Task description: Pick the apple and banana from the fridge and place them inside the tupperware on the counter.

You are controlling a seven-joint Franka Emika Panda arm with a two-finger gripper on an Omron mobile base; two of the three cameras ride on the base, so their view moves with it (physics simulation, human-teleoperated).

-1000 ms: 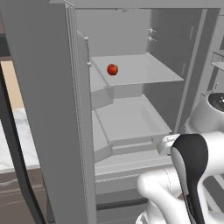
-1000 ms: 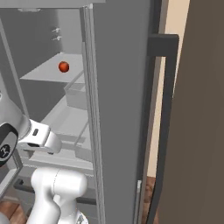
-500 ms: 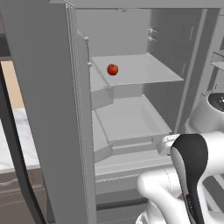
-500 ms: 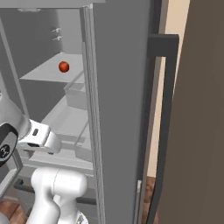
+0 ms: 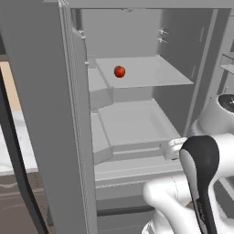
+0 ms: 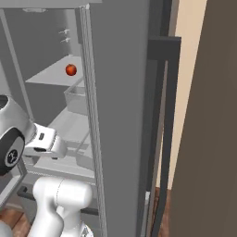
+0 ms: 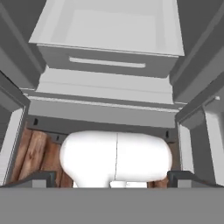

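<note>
Apple [image 5: 119, 71] on upper fridge [image 5: 41, 91] shelf, hand [image 7: 112, 179] low, well apart

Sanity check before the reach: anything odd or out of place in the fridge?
Nothing stands out. The fridge stands open, and the apple sits alone on the upper shelf, with no spill or damage. The drawer below looks level and shut.

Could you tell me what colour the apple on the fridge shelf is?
The small round glossy apple is red; clearest in the left base view.
</note>
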